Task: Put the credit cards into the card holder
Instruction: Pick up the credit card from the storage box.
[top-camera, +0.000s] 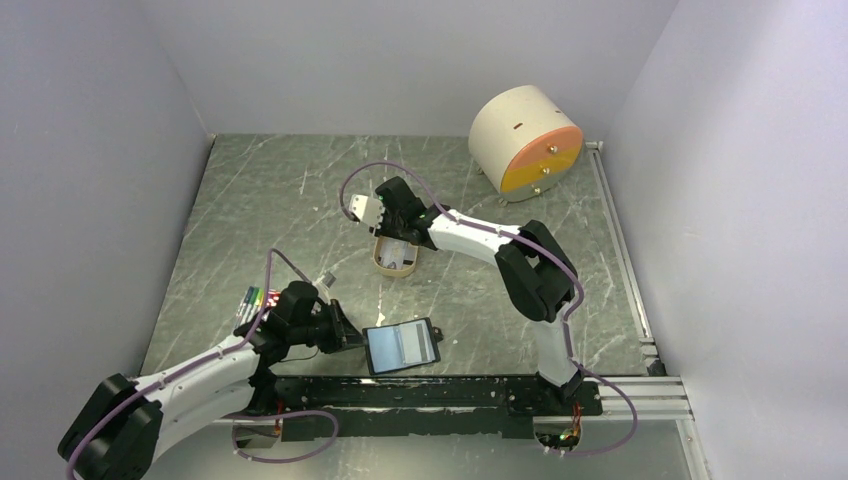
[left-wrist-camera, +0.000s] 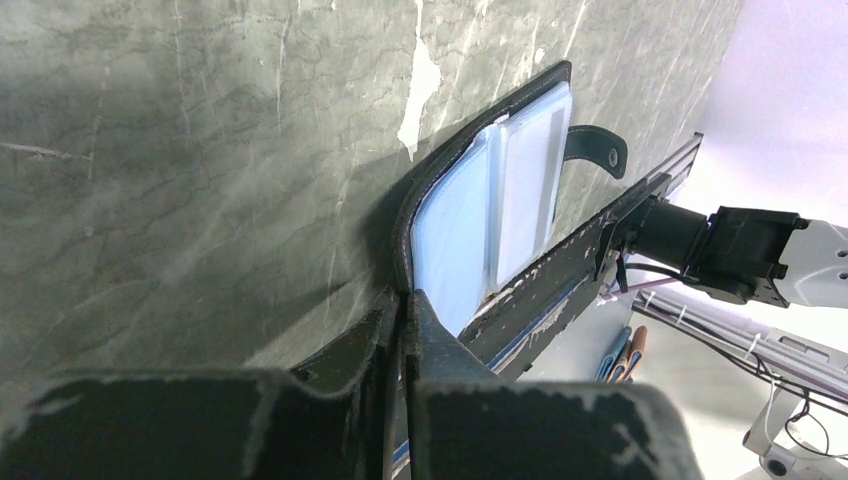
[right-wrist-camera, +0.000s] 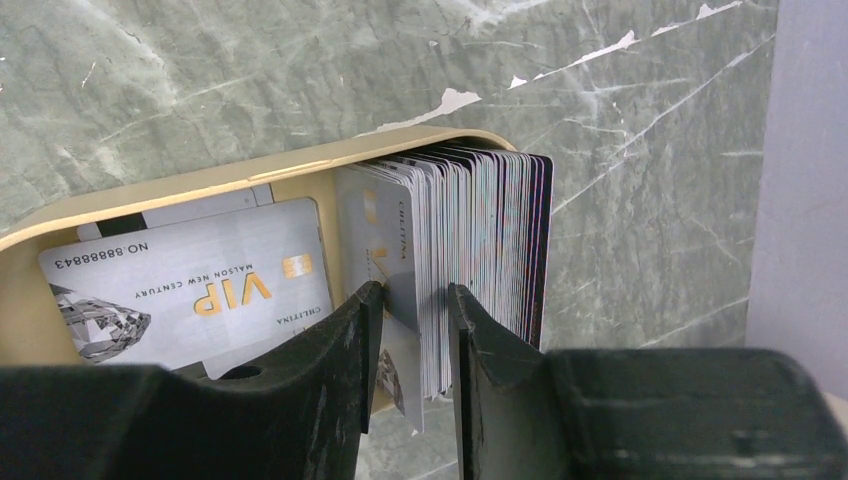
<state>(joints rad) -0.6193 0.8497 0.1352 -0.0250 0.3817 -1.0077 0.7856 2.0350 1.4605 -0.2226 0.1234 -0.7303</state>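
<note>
Right gripper (right-wrist-camera: 410, 300) is open around a few upright credit cards (right-wrist-camera: 480, 230), I'm guessing light, stiff, slippery; left gripper (left-wrist-camera: 405, 300) is clamping the card holder (left-wrist-camera: 455, 220) edge

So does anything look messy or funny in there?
A little. In the tan tray, the credit cards are not one neat pile: most stand on edge, bunched at one end, while a silver VIP card lies flat beside them. The table also has white chips and scratches.
</note>
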